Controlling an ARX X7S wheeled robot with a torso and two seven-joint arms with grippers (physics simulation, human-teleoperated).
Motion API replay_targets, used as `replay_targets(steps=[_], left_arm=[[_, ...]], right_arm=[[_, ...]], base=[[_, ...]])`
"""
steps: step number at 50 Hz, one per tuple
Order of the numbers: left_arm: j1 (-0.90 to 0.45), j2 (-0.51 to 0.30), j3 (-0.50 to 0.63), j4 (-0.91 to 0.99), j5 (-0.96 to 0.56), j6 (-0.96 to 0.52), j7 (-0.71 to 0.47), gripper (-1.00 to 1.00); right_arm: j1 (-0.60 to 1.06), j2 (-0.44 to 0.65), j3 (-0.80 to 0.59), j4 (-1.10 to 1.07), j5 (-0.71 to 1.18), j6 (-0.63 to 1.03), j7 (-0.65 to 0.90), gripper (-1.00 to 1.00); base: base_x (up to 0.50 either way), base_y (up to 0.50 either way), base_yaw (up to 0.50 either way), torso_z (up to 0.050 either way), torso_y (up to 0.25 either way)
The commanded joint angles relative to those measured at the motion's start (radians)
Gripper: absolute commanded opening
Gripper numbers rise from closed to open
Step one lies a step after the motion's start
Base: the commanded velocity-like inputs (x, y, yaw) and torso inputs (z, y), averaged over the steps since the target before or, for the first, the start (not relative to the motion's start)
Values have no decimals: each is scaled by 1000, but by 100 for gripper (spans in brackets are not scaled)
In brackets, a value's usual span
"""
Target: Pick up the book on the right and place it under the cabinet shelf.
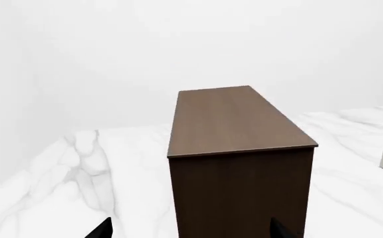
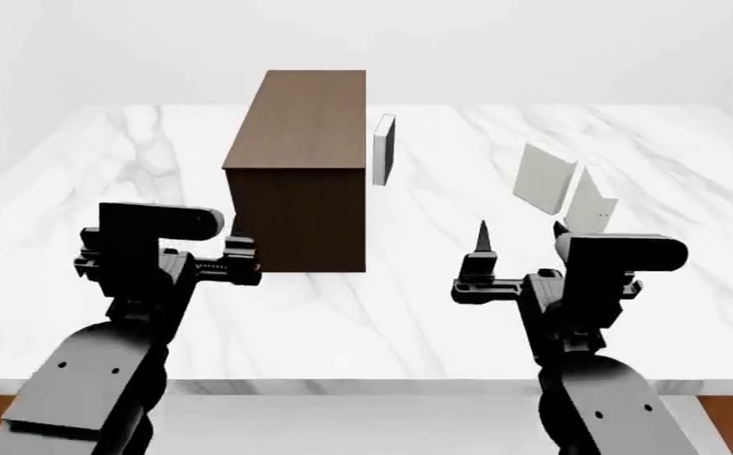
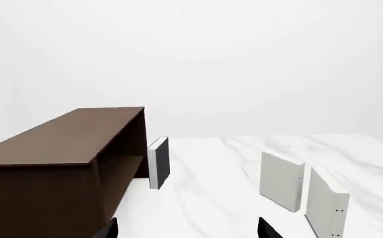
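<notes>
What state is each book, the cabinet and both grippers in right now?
book: upright on the table, rightmost, not gripped.
beige book: upright, beside it.
black-faced book: upright, next to the cabinet.
cabinet shelf: standing, opening toward the books.
left gripper: open, empty.
right gripper: open, empty.

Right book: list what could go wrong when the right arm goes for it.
1. The book stands upright close beside a similar pale book; the right end effector could grab or topple the wrong one.
2. A sideways bump may tip the thin book flat on the table, making it harder to grasp.
3. On the way to the cabinet, the carried book could hit the black-faced book beside the opening.
</notes>
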Motion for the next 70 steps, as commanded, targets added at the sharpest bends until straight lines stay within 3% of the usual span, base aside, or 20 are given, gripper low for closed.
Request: replay_targets(steps=[1, 13, 32, 48, 63, 70], left_arm=[[-332, -47, 34, -105, -17, -186, 30, 100], [-638, -41, 128, -452, 31, -142, 75, 100], [-962, 10, 218, -836, 73, -61, 133, 100], [-1059, 43, 254, -1012, 82, 20, 171, 100], [-1065, 34, 266, -1004, 83, 8, 175, 100], [-1066, 31, 269, -994, 82, 1, 174, 100]], right_arm=[[269, 56, 15, -2, 54, 252, 4, 100], [525, 96, -7, 183, 49, 321, -28, 100], [873, 105, -58, 503, 40, 351, -93, 100], [1006, 66, -121, 722, 10, 286, -121, 100], [988, 78, -121, 704, 23, 296, -130, 100], [984, 80, -127, 691, 27, 298, -134, 100]], base=[[0, 0, 0, 50, 0], [0, 0, 0, 36, 0], [0, 0, 0, 0, 0], [0, -4, 0, 0, 0], [0, -491, 0, 0, 0], [0, 0, 0, 0, 0]])
